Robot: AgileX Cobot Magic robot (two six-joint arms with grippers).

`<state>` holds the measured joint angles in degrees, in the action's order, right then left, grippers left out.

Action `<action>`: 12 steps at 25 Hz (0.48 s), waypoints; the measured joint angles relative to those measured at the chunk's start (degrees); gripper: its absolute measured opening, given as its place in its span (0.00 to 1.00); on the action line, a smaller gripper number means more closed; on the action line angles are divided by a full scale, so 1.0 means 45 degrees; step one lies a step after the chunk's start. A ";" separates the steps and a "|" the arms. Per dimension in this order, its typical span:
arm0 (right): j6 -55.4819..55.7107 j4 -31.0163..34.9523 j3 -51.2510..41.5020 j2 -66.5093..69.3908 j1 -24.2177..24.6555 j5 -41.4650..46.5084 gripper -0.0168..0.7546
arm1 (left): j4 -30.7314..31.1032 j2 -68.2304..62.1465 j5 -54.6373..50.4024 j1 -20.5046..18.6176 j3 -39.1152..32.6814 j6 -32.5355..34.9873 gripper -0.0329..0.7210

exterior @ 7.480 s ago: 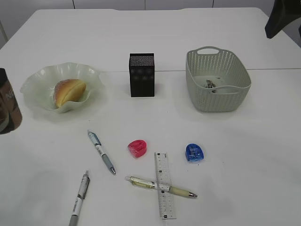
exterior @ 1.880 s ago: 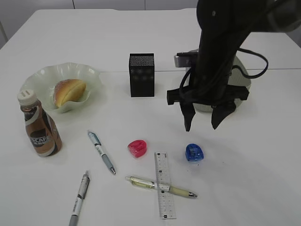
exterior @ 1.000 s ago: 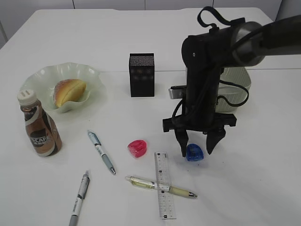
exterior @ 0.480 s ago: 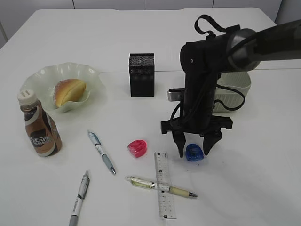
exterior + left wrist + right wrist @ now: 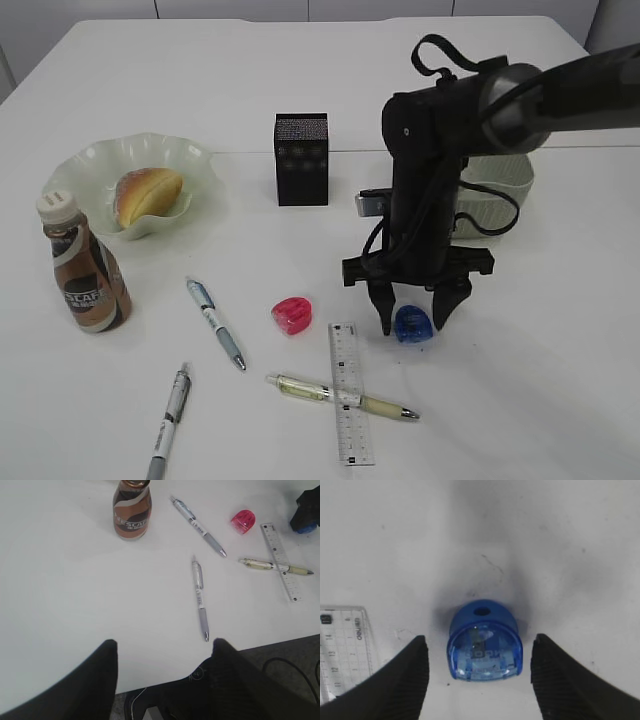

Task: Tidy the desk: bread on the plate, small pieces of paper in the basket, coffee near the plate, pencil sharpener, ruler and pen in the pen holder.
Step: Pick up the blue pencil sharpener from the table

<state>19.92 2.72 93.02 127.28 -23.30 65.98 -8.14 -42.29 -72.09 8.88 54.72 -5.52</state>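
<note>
White tabletop [image 5: 560, 380], crossed nearest by ruler [image 5: 348, 391] over pen [image 5: 340, 396]. Beyond, right claw [image 5: 412, 322] spread wide around blue sharpener [image 5: 485, 642] (not touching). Left claw [image 5: 162, 672] wide too, empty. Farthest: pen holder [image 5: 301, 159], basket [image 5: 496, 195].

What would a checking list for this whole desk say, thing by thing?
Surface: white desk, bare patches lightly specked.
Job's things: bread on plate; coffee beside plate; pen holder upright; basket behind arm; ruler crossing a pen; two more pens, pink sharpener loose.
Clutter: nothing seen.
Grippers: right gripper open, jaws straddling blue sharpener; left gripper open, empty.
Cables: black cable on right arm.
Surroundings: floor below desk edge.
</note>
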 joint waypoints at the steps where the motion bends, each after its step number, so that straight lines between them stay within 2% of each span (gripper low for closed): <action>1: 0.0000 0.0000 0.0000 0.0060 0.0000 0.0000 0.63 | -0.0029 0.0000 0.0000 0.0000 0.0000 0.0000 0.62; 12: 0.0000 0.0000 0.0000 0.0337 0.0000 0.0075 0.63 | -0.0076 0.0000 0.0000 0.0000 0.0000 0.0000 0.62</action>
<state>19.92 2.72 93.02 128.80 -23.30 66.32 -8.48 -42.29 -72.09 8.88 54.72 -5.52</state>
